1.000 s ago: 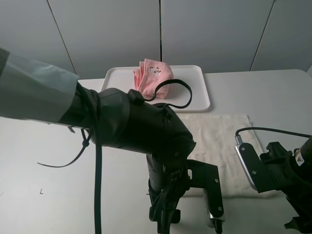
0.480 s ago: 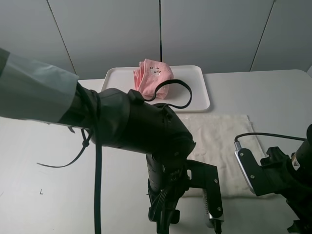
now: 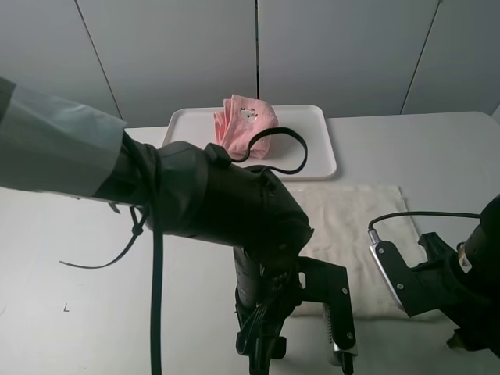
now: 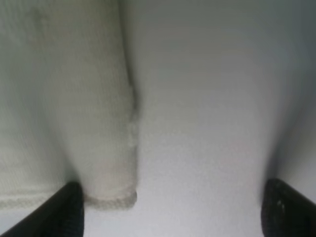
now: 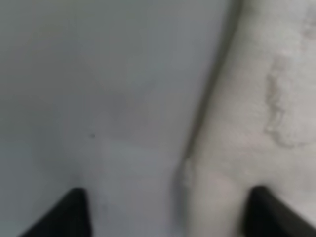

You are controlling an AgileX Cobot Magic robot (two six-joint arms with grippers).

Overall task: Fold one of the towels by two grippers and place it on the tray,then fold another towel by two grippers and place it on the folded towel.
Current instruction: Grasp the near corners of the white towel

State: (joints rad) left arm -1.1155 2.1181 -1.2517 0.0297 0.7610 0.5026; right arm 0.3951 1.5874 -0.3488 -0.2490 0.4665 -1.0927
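Note:
The pale pink towel (image 3: 244,121) lies folded on the white tray (image 3: 315,153) at the back. In front of the tray the cream-white towel (image 3: 353,226) is spread flat on the table. My left gripper (image 3: 303,353) is down at the towel's near left corner. In the left wrist view the left gripper (image 4: 173,217) is open, and the towel's corner (image 4: 101,148) lies beside one fingertip (image 4: 64,212). My right gripper (image 3: 414,273) is at the near right corner. In the right wrist view its jaws (image 5: 170,217) stand apart over the towel's edge (image 5: 256,128).
The white table (image 3: 78,258) stretches out to the left. The bulky left arm (image 3: 203,195) hides the cream towel's left part in the high view. A black cable (image 3: 275,148) arcs over the tray's front rim.
My right gripper has sunk and shifted left, closer onto the cream towel's near right corner. The left arm and both towels have not moved.

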